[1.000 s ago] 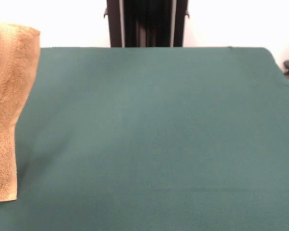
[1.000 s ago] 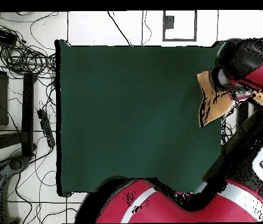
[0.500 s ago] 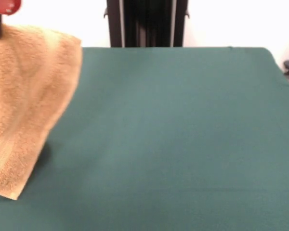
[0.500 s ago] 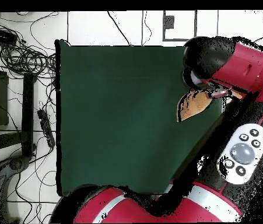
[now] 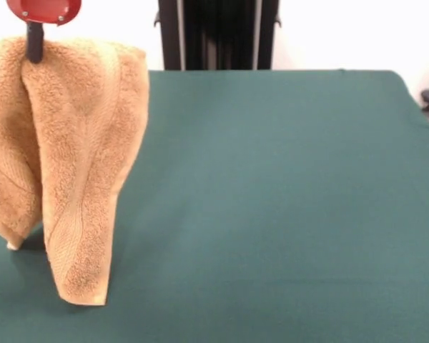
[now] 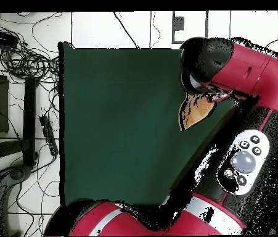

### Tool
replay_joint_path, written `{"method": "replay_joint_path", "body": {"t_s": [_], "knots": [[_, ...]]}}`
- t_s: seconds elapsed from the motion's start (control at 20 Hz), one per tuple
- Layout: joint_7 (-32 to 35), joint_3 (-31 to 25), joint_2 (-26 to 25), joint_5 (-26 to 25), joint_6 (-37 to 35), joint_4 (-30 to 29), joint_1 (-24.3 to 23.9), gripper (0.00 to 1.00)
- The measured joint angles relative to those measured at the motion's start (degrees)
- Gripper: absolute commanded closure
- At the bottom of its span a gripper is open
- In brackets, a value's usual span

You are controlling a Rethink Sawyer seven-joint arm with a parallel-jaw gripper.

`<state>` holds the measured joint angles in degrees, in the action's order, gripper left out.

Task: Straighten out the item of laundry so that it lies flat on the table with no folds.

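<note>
The item of laundry [image 5: 79, 164], an orange-tan terry towel, hangs bunched in long vertical folds at the left of the front view. My gripper [image 5: 34, 51] is shut on its top edge, under a red housing at the picture's top. The towel's lowest corners hang down to about the table [image 5: 286, 200]; I cannot tell if they touch it. From overhead only a pointed piece of the towel [image 6: 195, 111] shows beneath the arm's head [image 6: 212, 62], which hides the gripper. The green table [image 6: 122, 123] is otherwise bare.
The black pedestal column [image 5: 218, 34] stands behind the table's far edge. Overhead, the red arm [image 6: 246, 154] covers the table's right side and bottom edge. Cables [image 6: 18, 55] lie on the floor to the left of the table.
The gripper has carried the towel in from the table's side, rightward in the front view and leftward overhead. More of the towel now hangs over the table.
</note>
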<state>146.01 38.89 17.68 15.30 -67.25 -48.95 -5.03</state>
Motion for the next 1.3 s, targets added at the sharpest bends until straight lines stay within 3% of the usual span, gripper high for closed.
{"method": "replay_joint_path", "body": {"t_s": [0.35,1.0,1.15,1.3], "knots": [[1.5,0.0,-0.1,3.2,-4.0,-0.9,1.4,1.0],[4.6,0.4,-0.1,7.7,-29.8,1.5,2.5,1.0],[4.6,0.8,0.0,7.2,-29.6,2.2,2.4,1.0],[4.6,0.8,-0.1,6.2,-24.6,2.6,1.8,1.0]]}}
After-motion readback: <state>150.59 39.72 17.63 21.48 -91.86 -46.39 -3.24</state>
